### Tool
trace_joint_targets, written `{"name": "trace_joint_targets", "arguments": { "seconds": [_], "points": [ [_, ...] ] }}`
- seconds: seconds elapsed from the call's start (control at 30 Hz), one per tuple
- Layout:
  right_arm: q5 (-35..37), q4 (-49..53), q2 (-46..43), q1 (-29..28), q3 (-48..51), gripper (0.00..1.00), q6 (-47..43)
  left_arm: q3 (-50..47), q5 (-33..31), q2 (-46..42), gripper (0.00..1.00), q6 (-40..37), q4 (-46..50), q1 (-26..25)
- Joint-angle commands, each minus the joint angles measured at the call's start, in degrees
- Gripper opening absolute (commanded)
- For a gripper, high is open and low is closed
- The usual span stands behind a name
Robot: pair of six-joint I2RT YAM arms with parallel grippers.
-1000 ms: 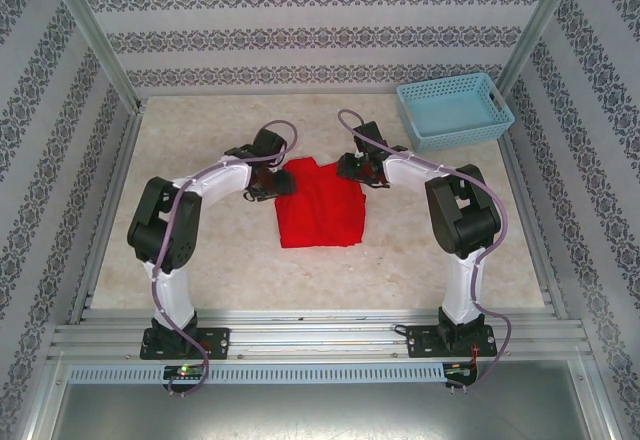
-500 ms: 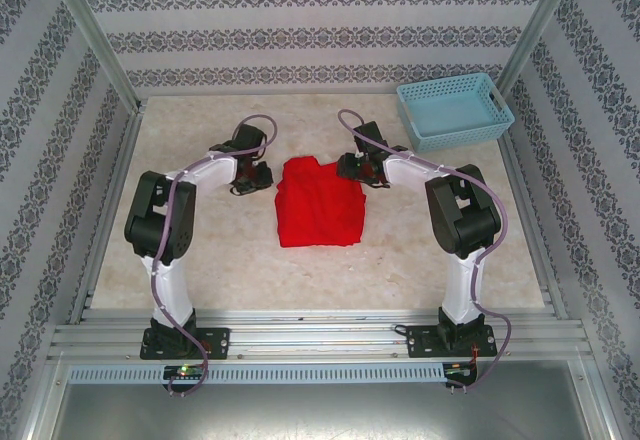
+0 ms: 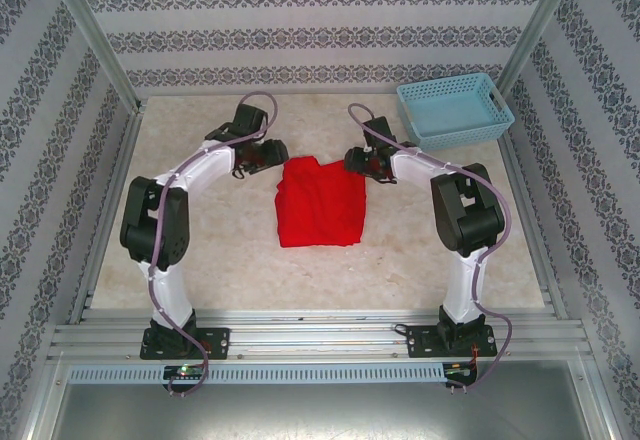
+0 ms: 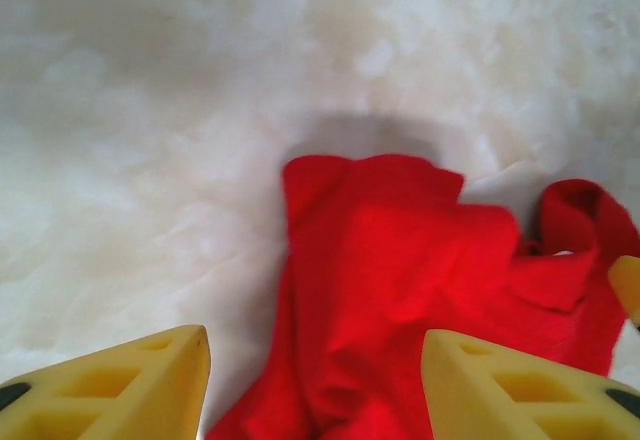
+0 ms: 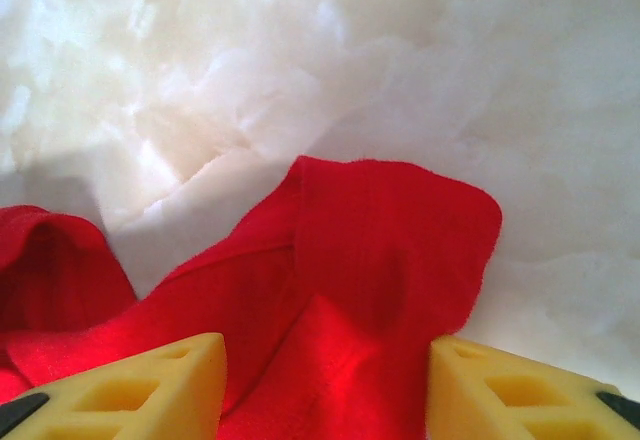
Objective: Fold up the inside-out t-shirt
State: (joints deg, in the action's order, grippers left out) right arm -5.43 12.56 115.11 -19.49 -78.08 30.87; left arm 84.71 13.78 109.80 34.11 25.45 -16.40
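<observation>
The inside-out t-shirt [image 3: 320,202] is a bright red, wrinkly bundle folded into a rough rectangle at mid-table. My left gripper [image 3: 266,157] hovers just off its far left corner, open. In the left wrist view the yellow fingers [image 4: 120,385] stand wide apart over the red cloth [image 4: 400,270], with my left gripper [image 4: 315,350] holding nothing. My right gripper [image 3: 354,160] is at the far right corner, also open. Under my right gripper [image 5: 325,355] a raised fold of the shirt [image 5: 390,240] lies between the spread fingers [image 5: 520,390], ungripped.
A light blue plastic basket [image 3: 455,110] stands at the far right corner of the pale marble-look table [image 3: 210,250]. Metal frame posts and patterned walls enclose the table. Both arms arch in from the near edge.
The left gripper drew off to the left from the shirt's left edge, then moved farther back. The right gripper shifted slightly toward the far side. The shirt lies as before.
</observation>
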Motion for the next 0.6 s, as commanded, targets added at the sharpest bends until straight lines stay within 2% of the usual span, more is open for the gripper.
{"name": "trace_joint_targets", "arguments": {
  "seconds": [0.0,0.23,0.33,0.43,0.57],
  "points": [
    [-0.1,0.6,1.8,0.1,-2.0,0.54,-0.4,3.4,2.9,4.8,0.58,0.4,0.2,-1.2],
    [-0.7,1.1,4.0,0.1,-3.3,0.54,-0.3,9.2,3.6,11.5,0.56,1.0,1.8,-2.7],
    [-1.7,1.2,5.1,-0.1,-4.2,0.51,-0.3,11.0,3.9,13.5,0.50,1.2,2.3,-2.8],
    [-1.8,1.1,5.3,-0.4,-4.7,0.40,-0.5,12.3,3.4,14.1,0.35,1.2,2.6,-2.8],
    [-0.4,-0.2,2.5,-0.4,-3.8,0.10,-1.5,13.3,2.9,12.2,0.10,1.0,2.9,-2.8]
  ]
}}
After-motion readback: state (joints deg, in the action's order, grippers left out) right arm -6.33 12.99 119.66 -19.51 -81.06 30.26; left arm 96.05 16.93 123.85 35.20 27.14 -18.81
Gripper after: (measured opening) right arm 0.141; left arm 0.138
